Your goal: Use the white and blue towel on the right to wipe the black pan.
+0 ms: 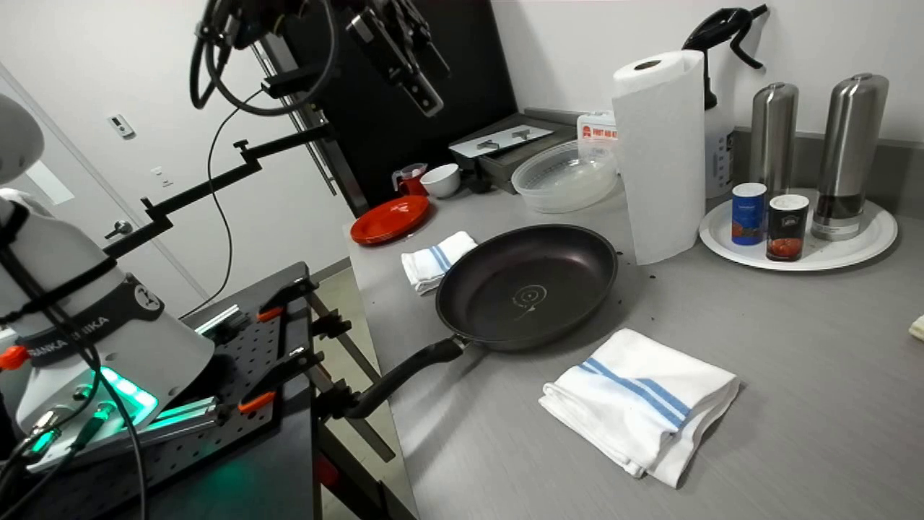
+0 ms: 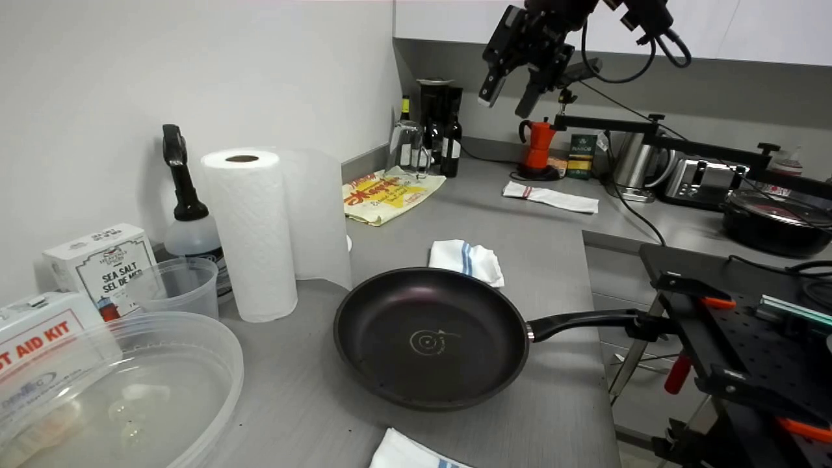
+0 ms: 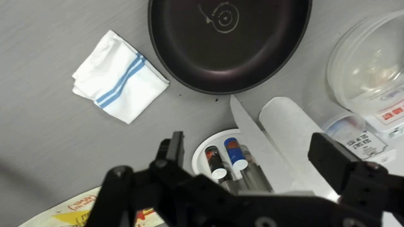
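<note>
Beside the pan (image 1: 530, 282), on the desk (image 1: 808, 440), lay the towel (image 1: 639, 397), folded flat into a rough square, two blue stripes running across its top layer and its edges slightly uneven. It was near the rim, on the side away from the clear tub (image 1: 552, 201), and in the wrist view one of its corners came close to the pan. The pan sat upright on the desk, its long handle reaching out past the edge. High above all this hung the hand (image 2: 504, 107), its fingers spread wide with nothing held between them, well apart from both towel and pan. A second towel (image 1: 435, 261), also white with blue stripes, lay near the pan on the opposite side, partly hidden by the rim in an exterior view. Toward the wall (image 1: 577, 43) the paper roll (image 1: 663, 159) stood upright, its loose end hanging out, and next to it a white plate (image 1: 878, 224) carried two steel mills (image 1: 854, 144), a blue jar (image 1: 748, 214) and a black jar (image 1: 785, 230), all upright. A few dark crumbs (image 1: 652, 276) dotted the desk around the pan. Farther along were a white bowl (image 1: 442, 182) and a red dish (image 1: 390, 219).
</note>
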Robot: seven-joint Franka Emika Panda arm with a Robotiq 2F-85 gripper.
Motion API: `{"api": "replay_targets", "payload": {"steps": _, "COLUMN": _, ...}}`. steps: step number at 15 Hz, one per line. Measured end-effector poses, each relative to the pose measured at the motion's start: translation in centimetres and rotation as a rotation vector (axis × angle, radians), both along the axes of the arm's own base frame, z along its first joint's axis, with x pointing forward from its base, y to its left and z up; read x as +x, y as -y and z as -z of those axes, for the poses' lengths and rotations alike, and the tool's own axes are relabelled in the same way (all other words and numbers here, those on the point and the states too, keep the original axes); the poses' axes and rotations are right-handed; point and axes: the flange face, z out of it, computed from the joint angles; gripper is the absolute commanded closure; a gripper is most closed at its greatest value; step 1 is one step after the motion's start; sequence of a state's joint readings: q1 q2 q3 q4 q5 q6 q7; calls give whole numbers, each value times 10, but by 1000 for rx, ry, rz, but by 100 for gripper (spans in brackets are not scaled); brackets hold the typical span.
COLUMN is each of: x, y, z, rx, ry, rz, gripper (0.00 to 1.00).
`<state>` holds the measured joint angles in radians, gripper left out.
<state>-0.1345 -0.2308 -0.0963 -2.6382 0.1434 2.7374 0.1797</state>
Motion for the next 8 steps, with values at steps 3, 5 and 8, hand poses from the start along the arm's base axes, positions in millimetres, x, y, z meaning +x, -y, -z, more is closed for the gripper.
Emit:
{"api": "replay_targets", "payload": {"steps": 3, "x": 7, "y": 30, "z": 22, "rx": -26, "ry": 29, "rz": 150, "gripper": 0}}
{"api": "replay_targets", "payload": {"steps": 5, "x": 12, "y": 50, "z": 38, "rx": -39, "ry": 36, "rz": 249, "gripper": 0}}
{"api": "replay_targets", "payload": {"steps": 8, "x": 21, "y": 79, "z": 54, "rx": -50, "ry": 34, "rz": 392, "gripper": 0}}
